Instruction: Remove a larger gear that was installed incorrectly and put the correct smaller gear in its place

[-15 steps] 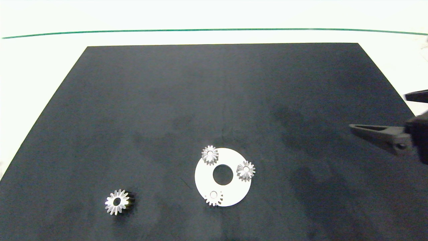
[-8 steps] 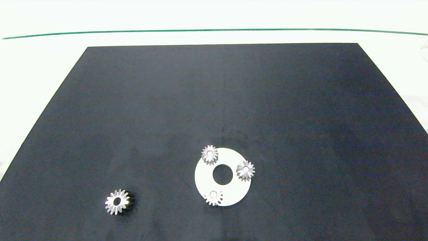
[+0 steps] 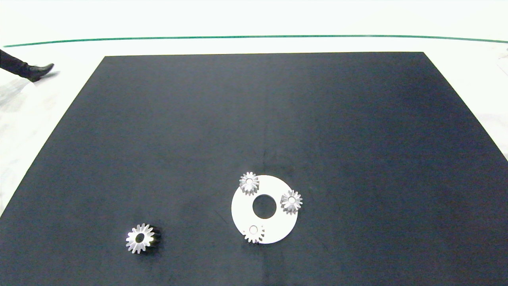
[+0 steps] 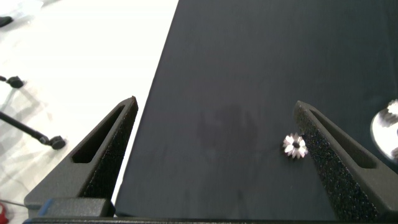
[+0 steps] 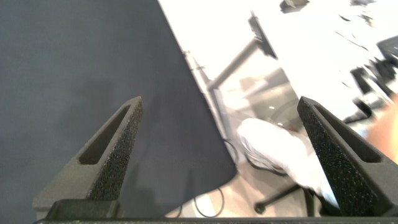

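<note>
The larger gear (image 3: pixel 139 238) lies on the black mat at the front left, its dark side wall showing. On the white ring plate (image 3: pixel 278 226) the thin smaller gear (image 3: pixel 254 233) sits at the front-left rim. Neither arm shows in the head view. My left gripper (image 4: pixel 216 102) is open and empty above the mat's left side, with the larger gear (image 4: pixel 293 145) ahead near one finger and the plate's edge (image 4: pixel 384 132) beyond it. Over the mat's right edge, my right gripper (image 5: pixel 221 101) is also open and holds nothing.
Two taller small gears (image 3: pixel 249 183) (image 3: pixel 291 201) stand on the plate's back and right rim. The black mat (image 3: pixel 254 119) covers the table top. A person's leg and shoe (image 3: pixel 27 69) show at the far left. Table legs and a chair base (image 5: pixel 273 155) lie beyond the mat's right edge.
My right gripper has pulled out of the head view at its right edge. A person's shoe has come into view at the top left. The gears have not moved.
</note>
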You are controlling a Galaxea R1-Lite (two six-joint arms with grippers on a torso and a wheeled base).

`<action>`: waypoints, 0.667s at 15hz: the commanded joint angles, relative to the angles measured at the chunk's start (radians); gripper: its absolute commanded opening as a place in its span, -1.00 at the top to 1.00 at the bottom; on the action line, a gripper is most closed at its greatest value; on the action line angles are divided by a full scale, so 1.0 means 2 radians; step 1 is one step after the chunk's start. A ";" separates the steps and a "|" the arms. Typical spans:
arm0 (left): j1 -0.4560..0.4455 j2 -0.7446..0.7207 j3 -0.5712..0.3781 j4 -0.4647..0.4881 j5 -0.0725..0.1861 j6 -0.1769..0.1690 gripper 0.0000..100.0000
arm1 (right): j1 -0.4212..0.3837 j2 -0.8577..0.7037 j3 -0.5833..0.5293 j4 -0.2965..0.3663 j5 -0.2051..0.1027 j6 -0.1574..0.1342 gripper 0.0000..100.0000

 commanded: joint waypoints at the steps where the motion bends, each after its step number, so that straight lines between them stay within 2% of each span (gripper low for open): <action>1: 0.014 -0.061 0.035 0.002 0.001 0.000 -1.00 | -0.035 -0.088 0.058 0.001 0.003 -0.012 -1.00; 5: 0.030 -0.111 0.059 0.002 0.001 0.000 -1.00 | -0.046 -0.150 0.104 0.001 0.003 -0.011 -1.00; 6: 0.042 -0.115 0.065 0.003 0.001 -0.008 -1.00 | -0.055 -0.159 0.109 0.001 0.006 -0.010 -1.00; 7: 0.062 -0.121 0.066 0.003 -0.002 -0.024 -1.00 | -0.072 -0.163 0.111 0.001 0.007 -0.010 -1.00; 8: 0.073 -0.131 0.079 0.003 -0.009 -0.026 -1.00 | -0.080 -0.173 0.111 0.001 0.016 -0.012 -1.00; 9: 0.085 -0.154 0.100 0.003 -0.031 -0.022 -1.00 | -0.089 -0.192 0.112 0.003 0.028 -0.017 -1.00; 10: 0.087 -0.159 0.114 0.006 -0.044 -0.024 -1.00 | -0.092 -0.203 0.120 0.003 0.037 -0.024 -1.00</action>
